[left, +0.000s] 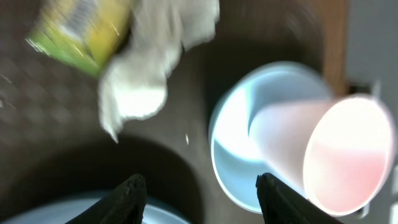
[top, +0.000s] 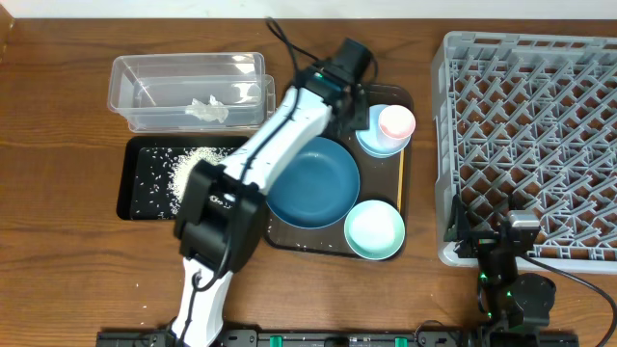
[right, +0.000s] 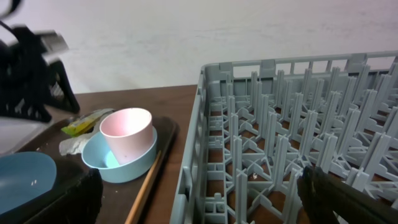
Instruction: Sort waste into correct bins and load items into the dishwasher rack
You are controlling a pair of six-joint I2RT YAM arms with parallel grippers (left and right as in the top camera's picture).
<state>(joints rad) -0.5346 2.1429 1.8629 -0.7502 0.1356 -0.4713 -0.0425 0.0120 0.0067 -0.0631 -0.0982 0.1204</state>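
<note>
Hidden: in the overhead view the left arm [top: 289, 116] is covering the wrapper [left: 87, 31]; we are seeing it only from the wrists, lying on the brown tray [top: 318, 239] just beside the pale blue bowl [left: 239, 124].
Blur: the left wrist view is smearing, so we are reading the wrapper's print only as yellow-green patches, with that printed end pointing away from the bowl.
Cut off: the dark-blue plate [top: 313, 183] is showing at the left wrist as a sliver along the bottom edge, and the rack [top: 530, 135] is running past the overhead view's right edge.
Left gripper [left: 202, 199]: it is hanging over the tray with its fingers spread, holding nothing.
Right gripper [right: 199, 193]: it is standing wide open and empty by the rack's near left corner, with only dark finger stubs showing.
Pink cup [top: 396, 123]: it is standing upright, mouth up, inside the pale blue bowl.
Wooden stick [top: 401, 183]: its long axis is running along the tray's right edge, parallel to the rack wall.
Mint bowl [top: 374, 229]: it is sitting mouth up, just beside the plate.
Rice [top: 193, 169]: it is lying heaped in the black tray [top: 135, 183], with the clear tub [top: 130, 87] just behind on the worktop [top: 58, 251].
</note>
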